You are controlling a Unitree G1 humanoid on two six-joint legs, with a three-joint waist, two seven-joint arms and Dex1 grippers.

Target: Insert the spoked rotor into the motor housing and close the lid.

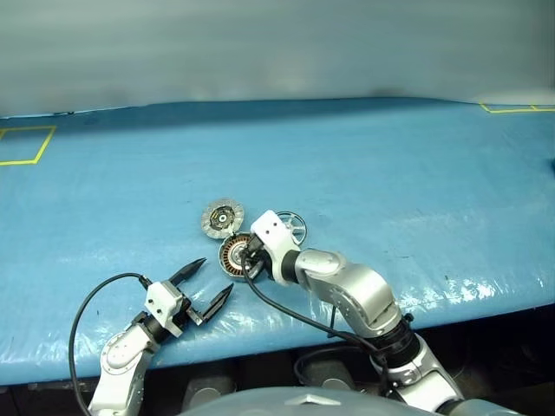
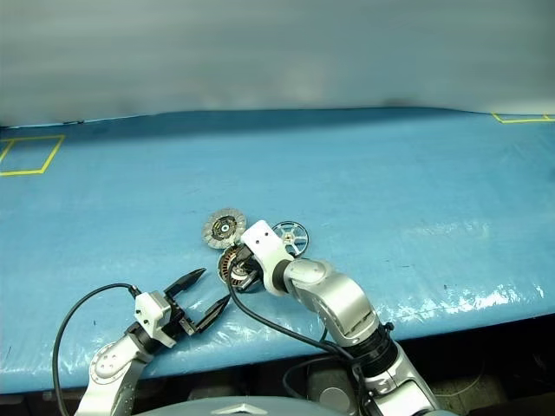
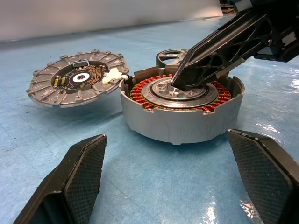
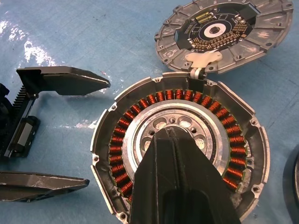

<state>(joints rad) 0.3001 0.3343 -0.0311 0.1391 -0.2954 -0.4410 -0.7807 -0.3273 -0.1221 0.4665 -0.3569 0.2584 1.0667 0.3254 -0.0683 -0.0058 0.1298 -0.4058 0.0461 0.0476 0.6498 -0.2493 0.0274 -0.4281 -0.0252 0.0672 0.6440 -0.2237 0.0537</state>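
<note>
While your right fingers [image 4: 174,140], pressed together, prod the motor housing [image 3: 182,105], it may skid toward the spread left fingers [image 3: 84,163] at 7 o'clock.

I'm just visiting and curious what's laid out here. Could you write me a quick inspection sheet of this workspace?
Surface: blue table, yellow tape marks at the far corners.
Job's things: housing open, copper windings showing; lid lies inner face up, joined to the housing's rim by a small white hinge; rotor on the table behind the housing.
Clutter: nothing seen.
Claws: left claw open, near the housing, empty; right claw shut, tip at the housing's silver centre.
Cables: black cable along the left arm, another along the right.
Surroundings: plain pale wall.
</note>
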